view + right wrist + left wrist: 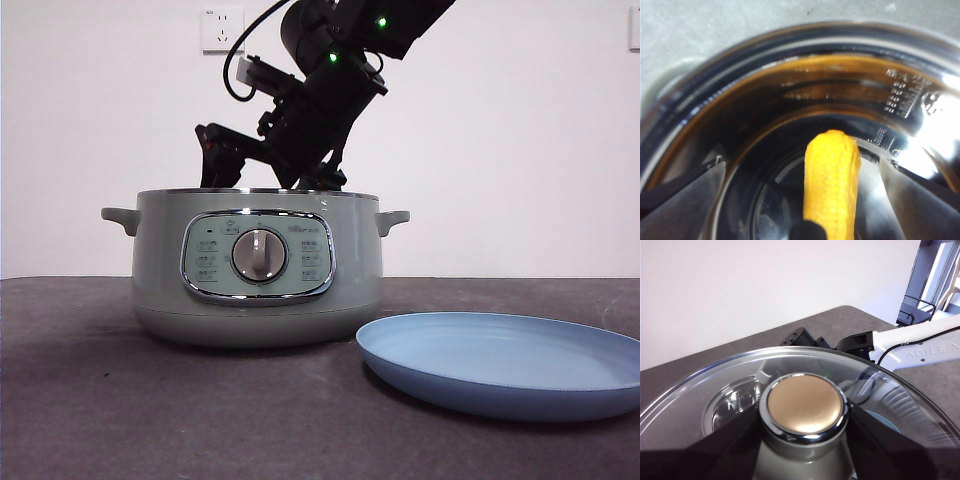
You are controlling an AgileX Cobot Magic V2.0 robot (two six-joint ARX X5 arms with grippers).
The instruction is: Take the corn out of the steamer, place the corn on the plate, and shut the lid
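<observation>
– White wall at the back with a plug socket on it, and a dark grey table in front. What is on the table?

– A round green steamer with a silver dial in the middle. It has no lid on. Just beside it, closer to us, is the blue plate. Nothing is on the plate.

– Where is the corn?

– The corn is down inside the steamer. You can see it in the right wrist view, yellow-orange, lying on the shiny metal floor of the pot. Its rounded tip points away from the camera.

– What is the big black arm doing?

– It comes down from the top and dips into the steamer. That is the right gripper. From the front its claw is hidden behind the pot's rim.

– Is the claw holding the corn?

– No. In the right wrist view the right gripper has its two jaws spread wide. The corn lies between them, and each jaw is apart from it.

– And the lid?

– The lid is with the left gripper. The glass fills the left wrist view. Its two dark jaws are pressed onto the knob, one on each side. The knob is round with a shiny ring. Through the glass you can see the other arm, but blurry.

– Can you see the lid from the front?

– No, it is out of that picture.
</observation>
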